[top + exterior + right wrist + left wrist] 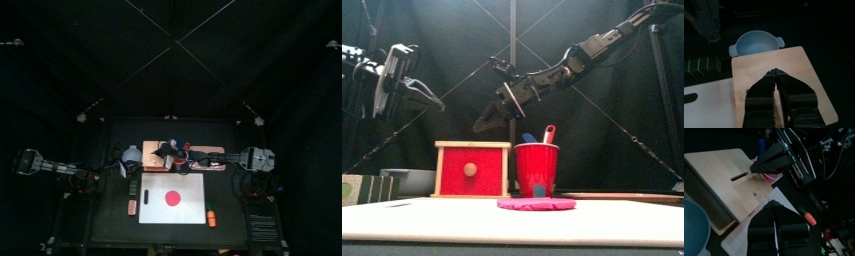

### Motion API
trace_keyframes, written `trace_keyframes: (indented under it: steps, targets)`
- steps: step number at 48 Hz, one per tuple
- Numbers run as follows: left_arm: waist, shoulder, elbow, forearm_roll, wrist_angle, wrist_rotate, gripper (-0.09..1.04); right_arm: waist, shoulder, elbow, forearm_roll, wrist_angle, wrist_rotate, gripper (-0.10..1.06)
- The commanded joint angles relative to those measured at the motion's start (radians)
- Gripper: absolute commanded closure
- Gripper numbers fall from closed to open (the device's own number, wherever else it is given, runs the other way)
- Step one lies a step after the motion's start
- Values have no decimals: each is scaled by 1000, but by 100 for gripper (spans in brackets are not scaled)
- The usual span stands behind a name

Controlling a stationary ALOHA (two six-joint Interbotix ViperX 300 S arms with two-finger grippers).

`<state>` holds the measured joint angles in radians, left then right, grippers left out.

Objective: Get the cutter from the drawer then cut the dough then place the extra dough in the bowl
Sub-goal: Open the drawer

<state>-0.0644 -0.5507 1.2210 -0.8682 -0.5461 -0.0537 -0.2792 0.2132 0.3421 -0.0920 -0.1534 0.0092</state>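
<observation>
The right hand [777,73], pressed together, hovers above the wooden box [803,75]. It should spread, then drop to the knob [470,170] on the red drawer front [453,157] below it

1 box [472,170], 1 bowl [756,44], 1 dough [536,203].

Two black, jointed arms [596,45]; the right tool [775,71] has two black, tapering jaws.
</observation>
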Motion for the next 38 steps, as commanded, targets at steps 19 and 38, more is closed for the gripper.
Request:
trace_keyframes:
  steps: [19,38]
  targets:
    - [-25,236,-138,3,-8,3,95,6,44,-15,2,80,0,92]
    - [-63,334,-210,-110,3,-103,48,9,31,-11,-3,110,-3,92]
